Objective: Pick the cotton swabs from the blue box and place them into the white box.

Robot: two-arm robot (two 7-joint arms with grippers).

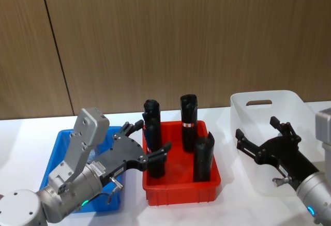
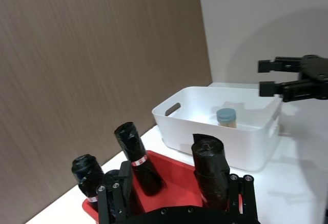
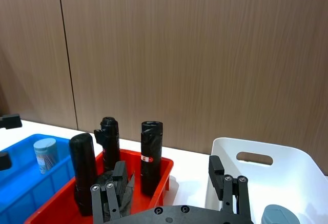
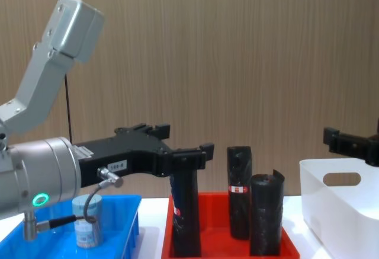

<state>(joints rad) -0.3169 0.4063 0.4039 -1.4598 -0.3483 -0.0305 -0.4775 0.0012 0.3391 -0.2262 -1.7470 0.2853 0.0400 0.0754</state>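
Note:
One cotton swabs jar [image 4: 88, 221] with a grey-blue lid stands in the blue box [image 1: 61, 144], and it also shows as a jar [image 3: 45, 155] in the right wrist view. Another cotton swabs jar [image 2: 226, 117] stands inside the white box [image 1: 261, 113]. My left gripper [image 1: 150, 139] hangs open and empty above the blue box's right side, its fingers reaching over the edge of the red tray. Over the white box's near left part, my right gripper [image 1: 257, 129] is open too, holding nothing.
A red tray [image 1: 181, 190] sits between the two boxes and holds several tall black wrapped rolls [image 1: 189, 113], some with red labels. A wood-panelled wall runs behind the white table [image 1: 31, 138]. The white box has an oval handle cut-out [image 1: 258, 102].

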